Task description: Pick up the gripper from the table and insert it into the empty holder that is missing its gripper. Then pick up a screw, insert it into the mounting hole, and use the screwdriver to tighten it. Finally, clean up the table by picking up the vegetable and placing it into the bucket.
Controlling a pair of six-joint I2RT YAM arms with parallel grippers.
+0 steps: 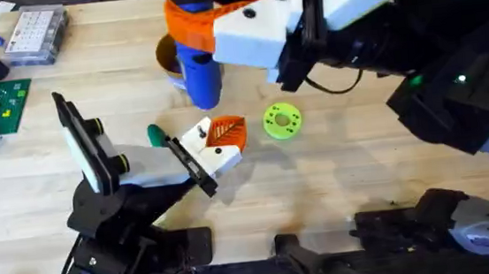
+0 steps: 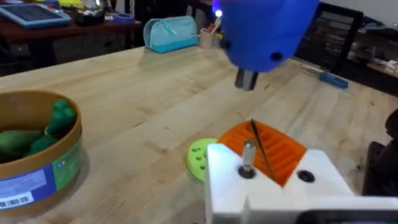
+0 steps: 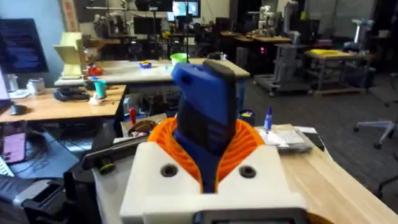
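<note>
Right gripper (image 3: pixel 208 168) — jaws clenched on the screwdriver (image 3: pixel 205 118), held raised over the table (image 1: pixel 364 180) with its tip pointing down. In the left wrist view the screwdriver bit (image 2: pixel 247 79) hangs above the screw (image 2: pixel 247 155), well apart from it. The screw stands upright in the holder's (image 2: pixel 273 186) mounting hole, head proud, not yet driven. The gripper (image 2: pixel 273 149) is seated in the holder.

Left gripper (image 1: pixel 195 163) — the holder is part of it, held steady above the table.

Handling: the screwdriver looks rigid and smooth-bodied; grasp it mid-barrel, where the pads bear evenly. The screw is probably loose and tips easily — approach vertically, with light downward force. The holder looks like light plastic and is held steady by the left arm.

Surroundings: a green disc (image 1: pixel 281 120) lies just beside the holder. The bucket (image 2: pixel 37 155) stands near, vegetables inside. A green object (image 1: pixel 156 135) lies near the left jaws. Nothing blocks the descent.
</note>
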